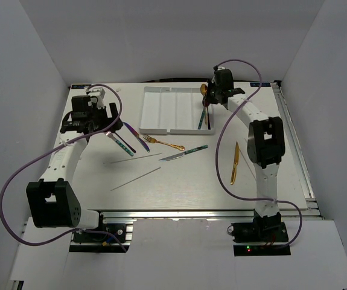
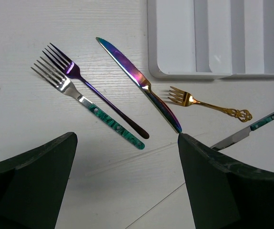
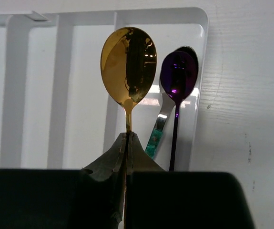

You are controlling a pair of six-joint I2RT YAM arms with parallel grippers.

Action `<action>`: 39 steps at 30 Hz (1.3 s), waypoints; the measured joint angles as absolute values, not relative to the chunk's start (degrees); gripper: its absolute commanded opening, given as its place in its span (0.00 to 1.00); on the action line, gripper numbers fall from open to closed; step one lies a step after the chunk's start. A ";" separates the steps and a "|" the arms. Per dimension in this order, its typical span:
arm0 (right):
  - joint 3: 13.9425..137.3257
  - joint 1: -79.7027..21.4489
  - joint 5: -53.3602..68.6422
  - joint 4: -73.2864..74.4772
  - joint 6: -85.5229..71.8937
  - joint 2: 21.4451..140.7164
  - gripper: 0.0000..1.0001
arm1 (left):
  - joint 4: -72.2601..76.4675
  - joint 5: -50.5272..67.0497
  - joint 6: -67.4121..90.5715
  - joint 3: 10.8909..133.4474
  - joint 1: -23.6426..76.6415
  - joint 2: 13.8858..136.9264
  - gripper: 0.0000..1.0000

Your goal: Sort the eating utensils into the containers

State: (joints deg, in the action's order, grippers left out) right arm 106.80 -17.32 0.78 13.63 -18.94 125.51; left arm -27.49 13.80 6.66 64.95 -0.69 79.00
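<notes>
- Gold spoon (image 3: 128,67) is up in the air, pinched by its thin handle in the right gripper (image 3: 127,143), whose claw is clenched tight on it, fingertips pressed together.
- From the right wrist view, the spoon's bowl sticks out past the fingertips and hangs over the right end of the white tray (image 3: 86,95). I cannot tell which compartment it is over.
- In the tray's rightmost compartment lie a purple spoon (image 3: 178,76) and a teal-handled spoon (image 3: 157,133), side by side. The purple bowl covers most of the other one's bowl.
- From above, the right arm reaches to the tray's far right corner and the other three compartments show only white.
- On the left side, the left gripper (image 2: 126,143) is released, fingers spread wide with nothing between them, hanging above the table near a cluster of cutlery.
- Below it, a purple fork (image 2: 86,83) and a teal-handled fork (image 2: 79,98) lie close together, tines pointing the same way and handles side by side toward the near end.
- Just to their right is an iridescent knife (image 2: 137,81), angled with its tip toward the far left.
- A gold fork (image 2: 208,105) lies just below the tray's near edge, tines near the knife's handle.
- A teal-handled knife (image 1: 184,153) rests further right on the open table.
- A gold knife (image 1: 234,163) lies by itself beside the right arm, well apart from the rest.
- Two thin grey sticks (image 1: 136,179) lie on the table nearer the arm bases.
</notes>
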 measured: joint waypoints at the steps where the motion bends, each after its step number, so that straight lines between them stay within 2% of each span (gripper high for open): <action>1: 107.33 -17.39 -0.16 13.63 -19.55 126.78 0.00 | -27.51 13.43 6.66 65.14 -0.69 79.07 0.98; 9: 109.51 -17.61 -4.95 13.69 -23.05 132.55 0.01 | -28.16 11.14 6.13 66.61 -0.69 79.13 0.98; 10: 109.62 -17.61 -5.34 13.69 -23.22 132.84 0.09 | -28.34 11.03 5.98 66.61 -0.69 79.15 0.98; 11: 109.73 -17.61 -5.61 13.69 -23.53 133.03 0.24 | -28.47 10.90 5.80 66.61 -0.69 79.20 0.98; 14: 109.86 -17.58 -5.65 13.43 -23.68 133.23 0.40 | -28.75 10.85 5.37 66.61 -0.69 79.33 0.98; 18: 109.67 -17.61 -4.78 13.13 -22.81 132.94 0.45 | -28.58 10.92 5.10 66.61 -0.69 80.01 0.98; 21: 106.02 -17.58 -3.31 13.13 -20.34 129.56 0.44 | -27.83 11.35 5.04 66.61 -0.69 81.19 0.98; 22: 104.12 -17.58 -1.85 13.34 -18.59 127.52 0.44 | -27.49 11.53 4.97 66.61 -0.69 81.65 0.98; 24: 99.68 -17.58 3.46 13.52 -12.78 122.45 0.51 | -26.74 12.01 4.86 66.61 -0.69 82.39 0.98; 25: 97.51 -17.52 6.04 13.91 -9.74 119.61 0.59 | -26.48 12.23 4.71 66.61 -0.69 82.67 0.98; 30: 90.85 -18.20 20.21 20.32 12.51 107.39 0.79 | -24.91 13.58 4.43 66.61 -0.69 83.05 0.98; 35: 91.68 -21.67 24.88 30.41 32.82 108.20 0.87 | -23.97 15.59 4.54 66.61 -0.69 83.05 0.98; 39: 91.72 -25.52 24.21 36.77 44.56 113.21 0.88 | -23.86 16.38 4.75 66.61 -0.69 83.05 0.98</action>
State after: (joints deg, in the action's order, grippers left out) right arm 91.72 -25.52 24.21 36.77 44.56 113.21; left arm -23.86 16.38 4.75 66.61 -0.69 83.05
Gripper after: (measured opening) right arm 0.875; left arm 0.981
